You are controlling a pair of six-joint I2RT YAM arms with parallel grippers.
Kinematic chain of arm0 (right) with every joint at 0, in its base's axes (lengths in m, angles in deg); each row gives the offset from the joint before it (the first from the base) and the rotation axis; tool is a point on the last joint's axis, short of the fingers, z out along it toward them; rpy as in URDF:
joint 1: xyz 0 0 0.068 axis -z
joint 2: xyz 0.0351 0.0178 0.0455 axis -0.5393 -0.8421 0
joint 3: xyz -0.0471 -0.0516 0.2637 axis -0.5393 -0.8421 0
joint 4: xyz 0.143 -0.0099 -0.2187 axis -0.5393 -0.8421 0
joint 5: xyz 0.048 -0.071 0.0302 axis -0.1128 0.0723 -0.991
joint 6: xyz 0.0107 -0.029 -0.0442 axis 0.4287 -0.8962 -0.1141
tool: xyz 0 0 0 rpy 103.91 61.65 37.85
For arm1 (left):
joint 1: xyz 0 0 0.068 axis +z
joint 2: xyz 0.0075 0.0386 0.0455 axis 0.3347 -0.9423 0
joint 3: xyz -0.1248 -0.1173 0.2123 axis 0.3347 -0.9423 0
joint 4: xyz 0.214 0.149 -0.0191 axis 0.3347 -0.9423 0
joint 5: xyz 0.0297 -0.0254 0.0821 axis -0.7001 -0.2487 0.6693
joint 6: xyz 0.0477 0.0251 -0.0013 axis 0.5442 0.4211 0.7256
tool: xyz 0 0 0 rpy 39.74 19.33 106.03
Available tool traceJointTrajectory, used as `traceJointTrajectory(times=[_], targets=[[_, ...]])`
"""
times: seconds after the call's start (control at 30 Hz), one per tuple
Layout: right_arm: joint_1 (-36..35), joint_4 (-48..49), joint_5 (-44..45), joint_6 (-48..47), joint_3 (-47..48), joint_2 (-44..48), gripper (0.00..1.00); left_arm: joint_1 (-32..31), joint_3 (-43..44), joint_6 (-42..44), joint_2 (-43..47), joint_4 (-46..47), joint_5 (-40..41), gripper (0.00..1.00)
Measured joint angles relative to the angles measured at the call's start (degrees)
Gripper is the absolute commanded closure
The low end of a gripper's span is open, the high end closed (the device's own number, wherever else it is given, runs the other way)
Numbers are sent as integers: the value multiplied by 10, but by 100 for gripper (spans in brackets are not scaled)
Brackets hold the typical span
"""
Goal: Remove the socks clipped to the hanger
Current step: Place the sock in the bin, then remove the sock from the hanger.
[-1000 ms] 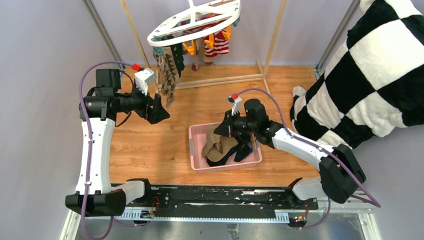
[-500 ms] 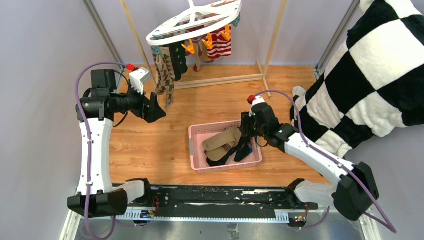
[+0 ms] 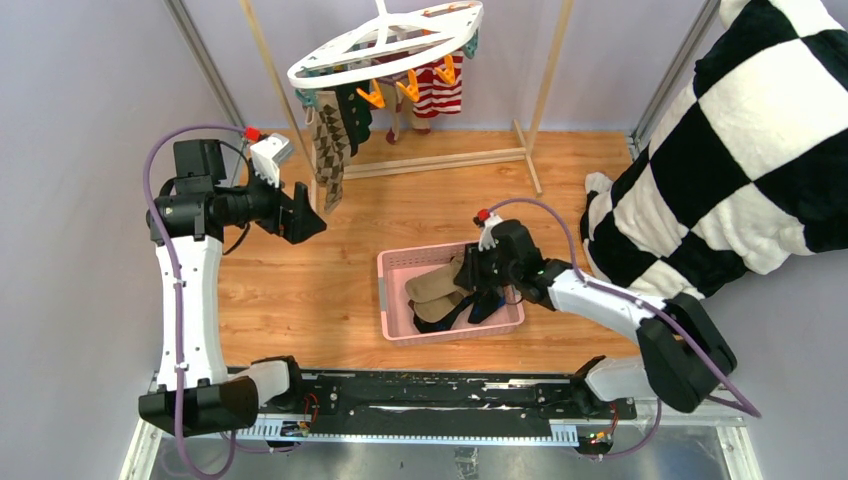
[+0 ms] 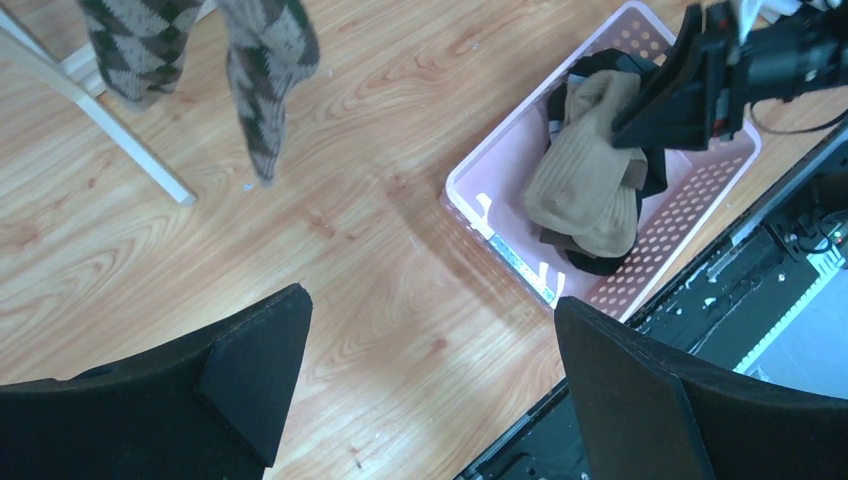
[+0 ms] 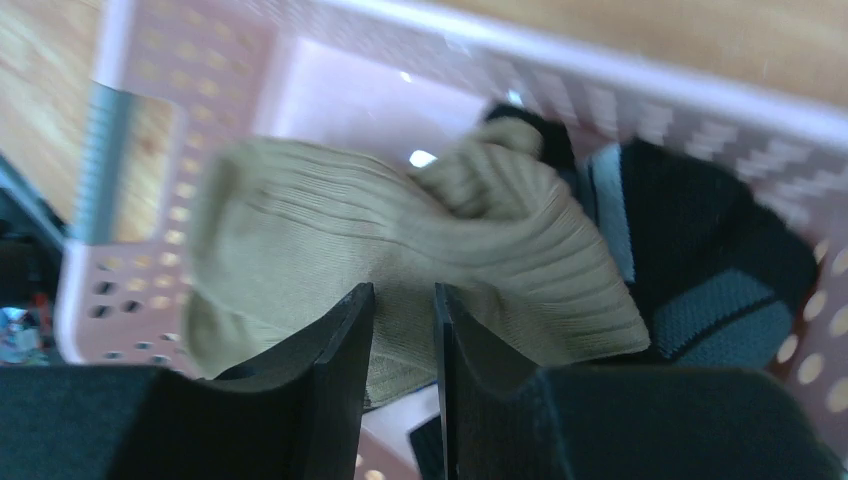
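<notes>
The white oval hanger [image 3: 385,45] hangs at the back with orange and teal clips. Brown argyle socks [image 3: 328,150] [image 4: 265,60], a dark green sock [image 3: 357,110] and a red-and-white striped sock [image 3: 440,92] dangle from it. My left gripper [image 3: 305,215] [image 4: 430,300] is wide open and empty, just below and left of the argyle socks. A tan sock [image 3: 440,285] [image 5: 400,230] and a black-and-blue sock [image 3: 480,305] [image 5: 700,270] lie in the pink basket [image 3: 395,262]. My right gripper [image 3: 468,272] [image 5: 404,290] hovers over the tan sock, its jaws narrowly apart with nothing between them.
The wooden rack frame [image 3: 450,158] stands on the wood floor under the hanger. A big black-and-white checkered cloth [image 3: 740,130] fills the right side. Metal posts and purple walls close in the back and the sides.
The right gripper has let go of the tan sock, which now lies in the basket, and has dropped low over it. The left arm drew slightly left; the hanger swung a little.
</notes>
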Motion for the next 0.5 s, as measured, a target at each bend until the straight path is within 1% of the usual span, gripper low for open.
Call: traceJointTrajectory(times=[0.1, 0.17, 0.23, 0.3, 0.37, 0.5], targets=[[-7, 6, 25, -1, -26, -32, 49, 15, 0, 1, 0, 0, -1, 0], [-30, 1, 76, -12, -27, -29, 39, 26, 0, 2, 0, 0, -3, 0], [-68, 1, 132, -31, -15, -10, 32, 35, 0, 2, 0, 0, -5, 0], [-108, 9, 175, -59, 22, 1, 27, 46, 0, 2, -2, 0, -9, 0], [-136, 22, 205, -85, 79, -7, 21, 58, 0, 2, -6, 0, -11, 0], [-177, 79, 243, -146, 243, -79, 15, 84, 1, 1, -21, 0, -8, 0]])
